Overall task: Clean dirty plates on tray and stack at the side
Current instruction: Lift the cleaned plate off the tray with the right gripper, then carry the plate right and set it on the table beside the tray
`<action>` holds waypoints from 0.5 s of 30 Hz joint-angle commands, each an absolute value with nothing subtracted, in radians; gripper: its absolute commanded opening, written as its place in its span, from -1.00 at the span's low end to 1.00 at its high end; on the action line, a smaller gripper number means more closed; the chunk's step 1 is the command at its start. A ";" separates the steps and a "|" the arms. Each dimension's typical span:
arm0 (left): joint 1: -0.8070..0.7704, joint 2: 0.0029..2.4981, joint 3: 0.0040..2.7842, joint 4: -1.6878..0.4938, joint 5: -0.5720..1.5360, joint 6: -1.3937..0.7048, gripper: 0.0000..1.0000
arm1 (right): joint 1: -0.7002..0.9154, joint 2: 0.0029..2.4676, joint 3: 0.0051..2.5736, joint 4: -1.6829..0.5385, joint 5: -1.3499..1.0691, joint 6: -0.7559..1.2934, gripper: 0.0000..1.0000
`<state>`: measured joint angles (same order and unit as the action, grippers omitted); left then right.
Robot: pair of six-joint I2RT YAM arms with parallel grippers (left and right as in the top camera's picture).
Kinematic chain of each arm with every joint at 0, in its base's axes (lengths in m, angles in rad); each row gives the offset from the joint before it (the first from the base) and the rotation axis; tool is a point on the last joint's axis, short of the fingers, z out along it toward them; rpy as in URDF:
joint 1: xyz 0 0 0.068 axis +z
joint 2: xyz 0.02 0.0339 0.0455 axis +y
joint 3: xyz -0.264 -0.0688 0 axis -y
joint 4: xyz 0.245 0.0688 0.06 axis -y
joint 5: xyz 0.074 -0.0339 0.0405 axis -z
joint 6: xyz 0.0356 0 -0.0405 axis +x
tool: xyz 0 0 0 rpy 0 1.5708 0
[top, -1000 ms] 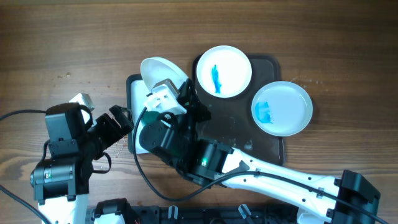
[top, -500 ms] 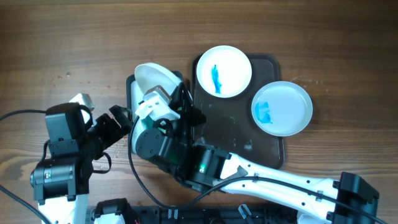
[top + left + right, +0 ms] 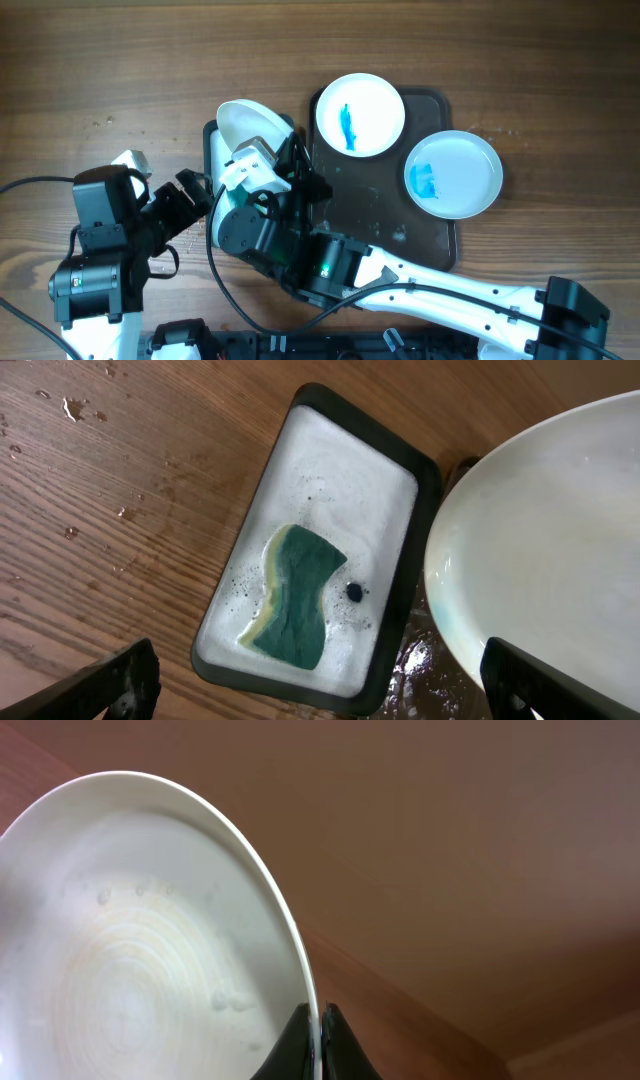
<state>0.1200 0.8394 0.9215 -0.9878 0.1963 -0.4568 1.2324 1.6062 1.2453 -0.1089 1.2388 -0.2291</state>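
Note:
My right gripper (image 3: 315,1032) is shut on the rim of a plain white plate (image 3: 130,950). It holds the plate tilted above the basin, as the overhead view (image 3: 250,122) and the left wrist view (image 3: 550,550) also show. Two plates smeared with blue are on the dark brown tray (image 3: 370,215): one (image 3: 360,113) at its far end, one (image 3: 452,173) overhanging its right rim. My left gripper (image 3: 320,700) is open and empty, angled down toward the basin; in the overhead view it (image 3: 190,198) is left of the basin.
The dark-rimmed basin (image 3: 428,475) holds foamy water and a green sponge (image 3: 295,600). In the overhead view my right arm covers most of the basin (image 3: 209,135). Water drops lie on the wood tabletop (image 3: 90,470) to the left.
My right gripper has moved the held plate a little to the left over the basin, then held still. The left arm and the two smeared plates have not moved.

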 commanded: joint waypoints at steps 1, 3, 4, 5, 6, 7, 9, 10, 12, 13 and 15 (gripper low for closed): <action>0.126 0.838 0.937 -0.985 0.197 -0.451 1.00 | 1.230 1.613 1.255 -0.106 1.265 -0.210 -0.91; 0.126 0.838 0.937 -0.985 0.197 -0.451 1.00 | 1.230 1.613 1.255 -0.106 1.265 -0.210 -0.91; 0.126 0.838 0.937 -0.985 0.197 -0.451 1.00 | 1.230 1.613 1.255 -0.106 1.265 -0.211 -0.91; 0.126 0.838 0.937 -0.985 0.197 -0.451 1.00 | 1.230 1.613 1.255 -0.105 1.264 -0.221 -0.91; 0.126 0.838 0.937 -0.985 0.197 -0.451 1.00 | 1.230 1.613 1.255 -0.102 1.265 -0.260 -0.91; 0.126 0.838 0.937 -0.985 0.197 -0.451 1.00 | 1.228 1.613 1.254 -0.087 1.265 -0.329 -0.91; 0.126 0.838 0.937 -0.985 0.197 -0.452 1.00 | 1.223 1.613 1.255 -0.032 1.255 -0.363 -0.91; 0.126 0.838 0.937 -0.985 0.197 -0.451 1.00 | 1.225 1.613 1.255 -0.023 1.231 -0.399 -0.91; 0.126 0.838 0.937 -0.985 0.197 -0.451 1.00 | 1.228 1.613 1.255 -0.001 1.218 -0.571 -0.91; 0.126 0.838 0.937 -0.985 0.197 -0.451 1.00 | 1.228 1.613 1.255 0.026 1.234 -0.616 -0.91; 0.126 0.838 0.937 -0.985 0.197 -0.452 1.00 | 1.233 1.613 1.255 0.056 1.234 -0.640 -0.91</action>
